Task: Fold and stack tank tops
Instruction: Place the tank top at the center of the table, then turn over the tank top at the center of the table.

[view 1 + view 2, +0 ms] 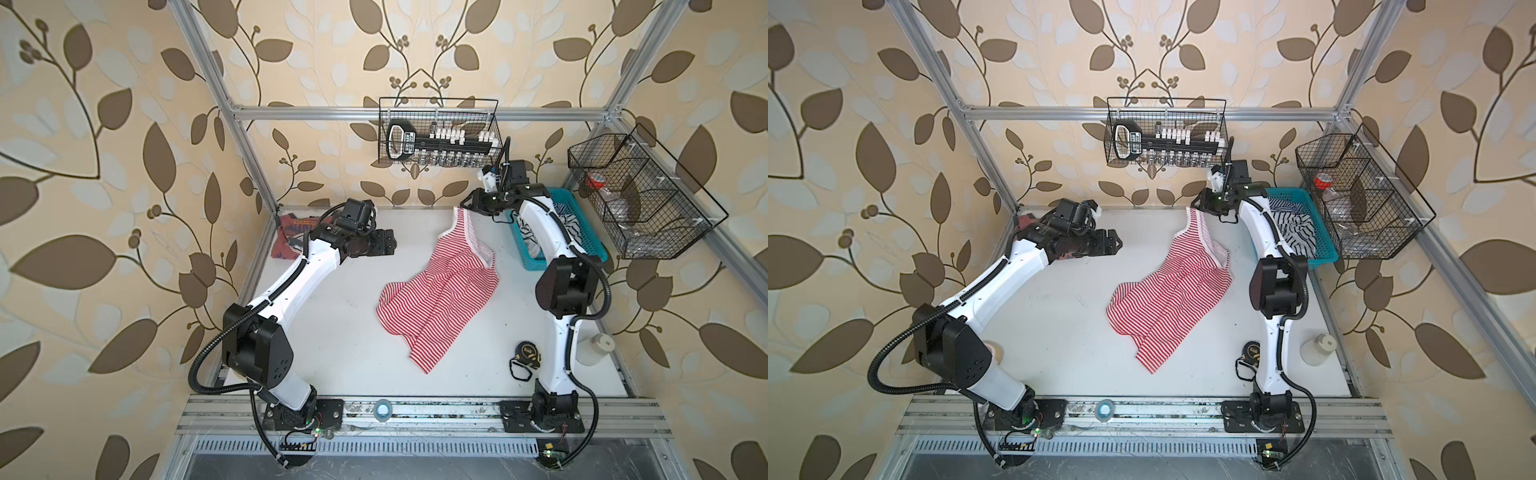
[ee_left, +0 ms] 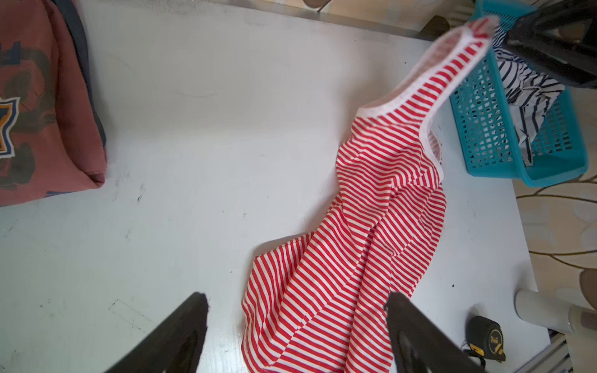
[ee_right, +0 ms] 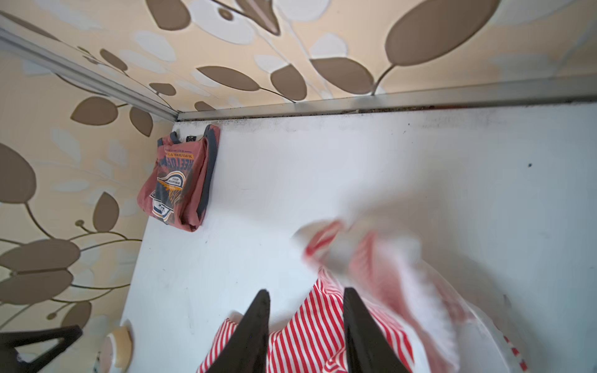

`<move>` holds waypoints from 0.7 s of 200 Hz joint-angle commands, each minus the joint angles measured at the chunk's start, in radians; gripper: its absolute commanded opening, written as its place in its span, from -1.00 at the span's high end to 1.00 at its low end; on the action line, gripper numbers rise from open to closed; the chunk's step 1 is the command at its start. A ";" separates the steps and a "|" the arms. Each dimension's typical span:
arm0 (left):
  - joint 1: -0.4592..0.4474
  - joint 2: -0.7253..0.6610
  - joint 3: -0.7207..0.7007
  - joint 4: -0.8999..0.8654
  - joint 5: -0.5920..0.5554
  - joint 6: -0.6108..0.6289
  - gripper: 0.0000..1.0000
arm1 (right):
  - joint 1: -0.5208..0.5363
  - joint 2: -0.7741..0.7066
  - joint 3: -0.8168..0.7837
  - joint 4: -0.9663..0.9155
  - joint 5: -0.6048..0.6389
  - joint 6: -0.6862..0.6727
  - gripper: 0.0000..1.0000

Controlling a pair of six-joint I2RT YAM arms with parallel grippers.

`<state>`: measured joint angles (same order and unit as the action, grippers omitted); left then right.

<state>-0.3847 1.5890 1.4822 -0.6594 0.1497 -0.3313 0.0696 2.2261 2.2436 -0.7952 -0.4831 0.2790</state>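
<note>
Striped top (image 1: 440,291) sprawls across the surface (image 1: 332,316), one strap raised and blurred just beyond our right gripper (image 3: 307,290), which is parted. Our left gripper (image 2: 295,295) hovers released. Red top (image 3: 181,184) lies in the far corner. The basket (image 2: 484,122) and tape measure (image 1: 530,353) crowd our right arm.

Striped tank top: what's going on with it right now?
The striped tank top lies crumpled mid-table, one strap lifted up at the right gripper, whose jaws stand apart. The strap tip is blurred, so contact is unclear. The left gripper hovers open and empty. The dusty red tank top sits folded in the far corner. Nothing is stacked yet.
</note>
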 commanded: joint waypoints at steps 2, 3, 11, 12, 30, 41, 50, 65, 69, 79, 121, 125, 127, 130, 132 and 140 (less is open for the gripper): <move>0.012 0.004 -0.018 -0.034 0.012 0.021 -0.75 | 0.016 -0.098 -0.003 -0.017 0.044 -0.036 0.11; 0.012 0.005 -0.018 -0.036 0.012 0.021 -0.74 | 0.017 -0.104 -0.011 -0.013 0.048 -0.036 0.11; 0.012 0.013 -0.027 -0.053 0.003 0.019 -0.73 | 0.032 -0.158 -0.074 0.004 0.097 -0.050 0.06; 0.012 0.017 -0.028 -0.055 0.001 0.018 -0.73 | 0.033 -0.164 -0.082 0.004 0.105 -0.053 0.05; 0.012 0.041 -0.038 -0.115 -0.053 -0.009 -0.71 | 0.080 -0.274 -0.193 -0.011 0.247 -0.103 -0.02; 0.012 0.047 -0.051 -0.144 -0.115 -0.053 -0.70 | 0.114 -0.342 -0.273 -0.005 0.273 -0.113 -0.02; 0.013 0.037 -0.075 -0.144 -0.143 -0.082 -0.70 | 0.151 -0.394 -0.355 0.013 0.278 -0.118 0.00; 0.021 -0.007 -0.118 -0.120 -0.168 -0.132 -0.70 | 0.244 -0.460 -0.481 0.036 0.301 -0.123 0.02; 0.026 -0.022 -0.129 -0.113 -0.173 -0.145 -0.69 | 0.270 -0.474 -0.510 0.041 0.309 -0.121 0.04; 0.039 -0.065 -0.156 -0.099 -0.187 -0.178 -0.68 | 0.338 -0.494 -0.574 0.052 0.318 -0.114 0.07; 0.131 -0.302 -0.289 -0.051 -0.261 -0.305 -0.57 | 0.594 -0.384 -0.612 0.083 0.288 -0.050 0.13; 0.140 -0.326 -0.303 -0.045 -0.267 -0.314 -0.56 | 0.611 -0.358 -0.592 0.076 0.288 -0.048 0.12; 0.145 -0.336 -0.310 -0.042 -0.270 -0.319 -0.56 | 0.619 -0.344 -0.580 0.071 0.288 -0.047 0.12; 0.150 -0.354 -0.322 -0.038 -0.273 -0.326 -0.55 | 0.631 -0.323 -0.564 0.062 0.287 -0.046 0.11; 0.155 -0.365 -0.330 -0.036 -0.277 -0.329 -0.55 | 0.639 -0.308 -0.553 0.056 0.287 -0.046 0.10; 0.171 -0.405 -0.356 -0.030 -0.288 -0.343 -0.54 | 0.671 -0.253 -0.501 0.031 0.283 -0.045 0.08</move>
<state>-0.2523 1.3178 1.1851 -0.7223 -0.0597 -0.5797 0.6735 1.8412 1.6474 -0.7254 -0.2058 0.2199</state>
